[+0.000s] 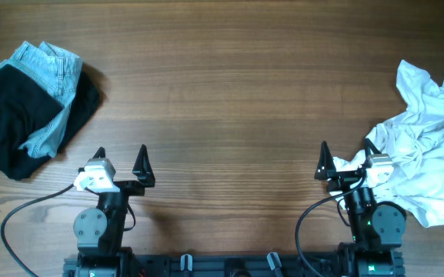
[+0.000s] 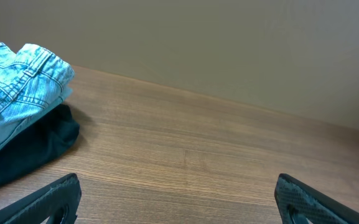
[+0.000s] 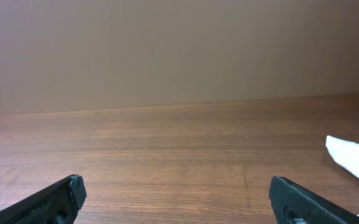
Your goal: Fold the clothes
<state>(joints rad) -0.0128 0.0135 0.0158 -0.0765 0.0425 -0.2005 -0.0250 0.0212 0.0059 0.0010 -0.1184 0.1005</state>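
A folded pile of light blue jeans on a black garment lies at the far left; the jeans and the black garment also show in the left wrist view. A crumpled white garment lies at the right edge, and its corner shows in the right wrist view. My left gripper is open and empty near the front edge; its fingers frame bare wood. My right gripper is open and empty, its right finger well above the white cloth; it shows in the right wrist view.
The wooden table spans the view. A plain beige wall stands behind its far edge. Black cables run from both arm bases at the front edge.
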